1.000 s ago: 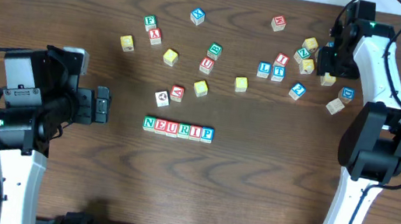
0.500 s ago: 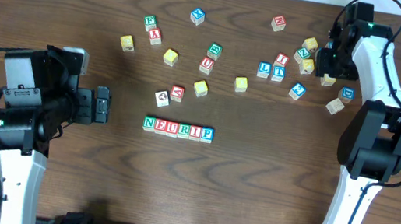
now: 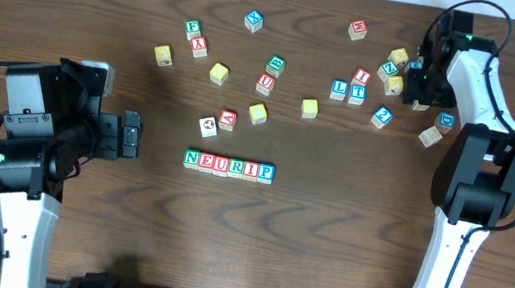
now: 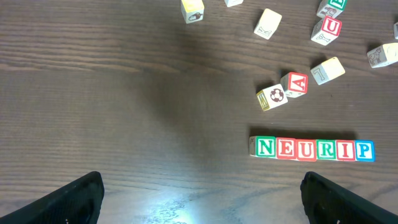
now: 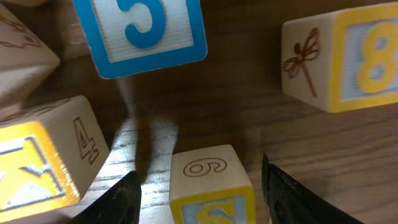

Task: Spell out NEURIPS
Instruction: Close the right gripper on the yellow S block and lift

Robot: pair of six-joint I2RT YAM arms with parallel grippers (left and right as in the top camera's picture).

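Six cubes stand in a row reading NEURIP (image 3: 228, 166) at the table's middle, also seen in the left wrist view as the NEURIP row (image 4: 311, 149). My left gripper (image 3: 130, 136) is open over bare wood to the left of the row, its fingertips (image 4: 74, 199) wide apart. My right gripper (image 3: 417, 86) hovers low over the far-right cluster. In its wrist view the right gripper (image 5: 202, 196) straddles a yellow-faced S cube (image 5: 211, 180) with a 6 on its top. Gaps show on both sides of the cube, so the jaws are open.
Around the S cube sit a blue 5 cube (image 5: 140, 31), an 8 cube with a dragonfly (image 5: 342, 56) and a 4 cube (image 5: 50, 155). Several loose cubes lie scattered behind the row, such as X (image 3: 254, 19), U (image 3: 265, 84) and A (image 3: 228, 119).
My right arm has shifted slightly left over the cluster. The left arm and the NEURIP row have not moved.
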